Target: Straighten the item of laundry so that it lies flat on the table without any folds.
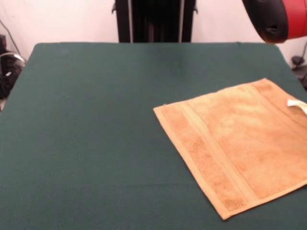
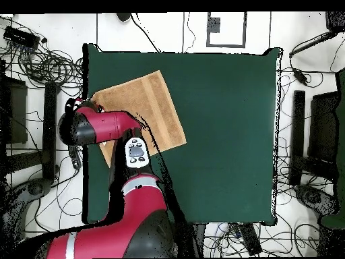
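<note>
Orange-tan terry towel (image 1: 237,146) lies spread flat on the dark green table (image 1: 91,134), at the right side of the front view, turned at an angle, with a small white tag (image 1: 297,106) near its far right corner. A red and black arm part (image 1: 278,18) shows at top right.

From overhead, the towel (image 2: 145,108) lies at the table's (image 2: 222,135) left edge, and the red arm (image 2: 101,128) covers part of it. The gripper is only partly visible at the towel's edge, so I cannot tell its state.

Towel (image 1: 240,143): orange-tan terry with darker woven bands parallel to the edges, a paler hem along the border, and a small white tag (image 1: 297,105) at one side. Table (image 1: 86,143): uniform dark green, unpatterned. Arm (image 2: 111,128): red shell with black joints and a grey-white panel (image 2: 137,152). Pedestal (image 1: 154,20): black. Wall behind: off-white.
</note>
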Tool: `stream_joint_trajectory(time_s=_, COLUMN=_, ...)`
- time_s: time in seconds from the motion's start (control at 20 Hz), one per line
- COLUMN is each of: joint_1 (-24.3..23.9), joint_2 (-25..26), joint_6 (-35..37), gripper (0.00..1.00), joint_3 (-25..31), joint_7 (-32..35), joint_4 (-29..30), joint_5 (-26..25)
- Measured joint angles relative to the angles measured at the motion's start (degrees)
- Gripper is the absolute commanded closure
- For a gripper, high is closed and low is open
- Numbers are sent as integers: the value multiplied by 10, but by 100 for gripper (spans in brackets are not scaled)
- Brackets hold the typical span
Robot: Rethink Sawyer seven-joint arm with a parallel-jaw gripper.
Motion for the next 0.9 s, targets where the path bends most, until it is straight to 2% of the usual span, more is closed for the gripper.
stream_joint_trajectory(time_s=0.5, joint_1=3, joint_2=17, joint_6=3, gripper=100, joint_3=8, joint_7=0, joint_4=-3, joint_5=14)
stream_joint_trajectory(time_s=0.55, joint_1=6, joint_2=20, joint_6=9, gripper=0, joint_3=8, joint_7=0, joint_4=-3, joint_5=21)
stream_joint_trajectory(time_s=0.9, joint_1=34, joint_2=22, joint_6=51, gripper=0, joint_3=-11, joint_7=0, joint_4=-4, joint_5=40)
